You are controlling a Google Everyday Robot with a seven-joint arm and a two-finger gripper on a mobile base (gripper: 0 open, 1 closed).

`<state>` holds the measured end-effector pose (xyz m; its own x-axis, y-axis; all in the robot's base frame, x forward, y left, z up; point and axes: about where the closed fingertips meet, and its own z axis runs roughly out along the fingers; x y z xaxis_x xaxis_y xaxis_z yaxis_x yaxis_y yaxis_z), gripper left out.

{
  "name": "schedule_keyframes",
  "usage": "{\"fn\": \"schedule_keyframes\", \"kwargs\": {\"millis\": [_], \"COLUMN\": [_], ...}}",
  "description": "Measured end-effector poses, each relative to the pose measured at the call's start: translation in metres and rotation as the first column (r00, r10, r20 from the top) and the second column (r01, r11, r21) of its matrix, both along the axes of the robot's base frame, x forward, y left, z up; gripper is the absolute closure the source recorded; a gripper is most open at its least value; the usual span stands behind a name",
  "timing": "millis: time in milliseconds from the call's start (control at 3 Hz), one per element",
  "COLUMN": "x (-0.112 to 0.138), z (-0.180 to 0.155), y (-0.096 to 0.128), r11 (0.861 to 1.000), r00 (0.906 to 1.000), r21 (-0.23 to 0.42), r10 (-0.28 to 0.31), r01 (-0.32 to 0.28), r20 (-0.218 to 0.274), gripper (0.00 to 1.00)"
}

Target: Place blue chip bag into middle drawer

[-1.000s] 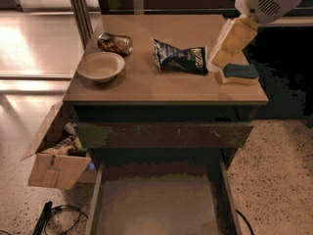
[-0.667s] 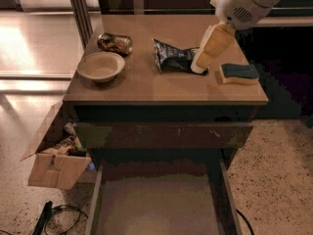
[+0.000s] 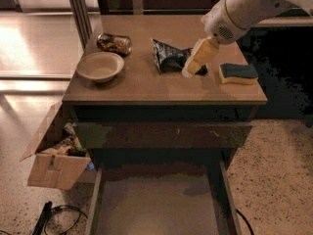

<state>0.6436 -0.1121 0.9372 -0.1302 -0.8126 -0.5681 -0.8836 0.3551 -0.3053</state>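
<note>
The blue chip bag (image 3: 168, 57) lies on the cabinet top, a dark navy wrinkled foil bag with white lettering, between the bowl and the sponge. My gripper (image 3: 192, 67) reaches down from the upper right on a white arm, its pale fingers over the bag's right end, hiding that part of it. The middle drawer (image 3: 156, 207) is pulled out below the cabinet front, with a pale grey-tan floor and thin wooden side walls; nothing lies in it.
A tan bowl (image 3: 100, 66) and a shiny brown can (image 3: 114, 43) on its side sit at the top's left. A blue-topped yellow sponge (image 3: 238, 74) lies at the right. The scuffed upper drawer front (image 3: 161, 135) is closed. A cardboard box (image 3: 56, 158) and cables (image 3: 54, 217) lie on the floor left.
My gripper has moved left and down from above the sponge to the right end of the chip bag. The bag, bowl, can and sponge have not moved.
</note>
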Motion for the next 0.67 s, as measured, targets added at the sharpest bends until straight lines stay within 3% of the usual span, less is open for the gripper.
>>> {"fn": "schedule_keyframes", "kwargs": {"millis": [333, 667], "x": [0.0356, 0.0424], "z": [-0.0189, -0.0258], "y": [0.0025, 0.0092], "r11": [0.987, 0.987], "r00": [0.9952, 0.9949], "r21": [0.130, 0.130], "r10": [0.093, 0.098], "r01": [-0.096, -0.100], "r20": [0.031, 0.021], "gripper": [0.00, 0.00]}}
